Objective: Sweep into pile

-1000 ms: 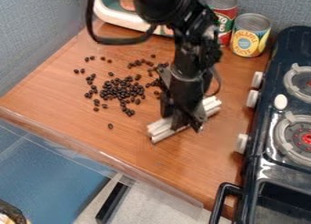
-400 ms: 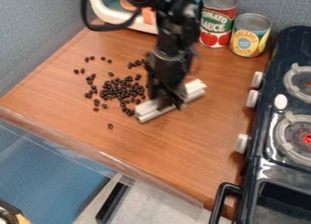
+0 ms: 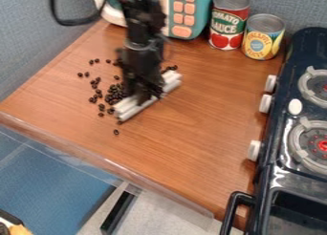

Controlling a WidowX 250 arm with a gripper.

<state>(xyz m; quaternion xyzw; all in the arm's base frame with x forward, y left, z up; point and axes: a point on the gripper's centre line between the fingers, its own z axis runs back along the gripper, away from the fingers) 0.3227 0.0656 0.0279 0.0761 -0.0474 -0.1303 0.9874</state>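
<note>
My black gripper [image 3: 146, 96] hangs low over the left half of the wooden counter, pointing down, with a white ridged bar [image 3: 132, 108] at its tips. The bar lies at a slant, its near end toward the lower left and its far end toward the upper right. Dark beans [image 3: 100, 106] are scattered left of the bar, densest right beside it. A few lie beyond the bar's far end, and one lies apart nearer the front edge. The arm and bar hide part of the bean cluster.
At the back stand a teal and white toy appliance [image 3: 182, 14], a tomato can [image 3: 228, 21] and a yellow-labelled can [image 3: 262, 37]. A dark toy stove [image 3: 281, 176] lines the right side. The counter's front edge [image 3: 108, 161] runs diagonally below.
The gripper and the white bar have moved left and up the view, into the beans' right side. Beans there are pushed closer together or covered, and more of the teal appliance shows.
</note>
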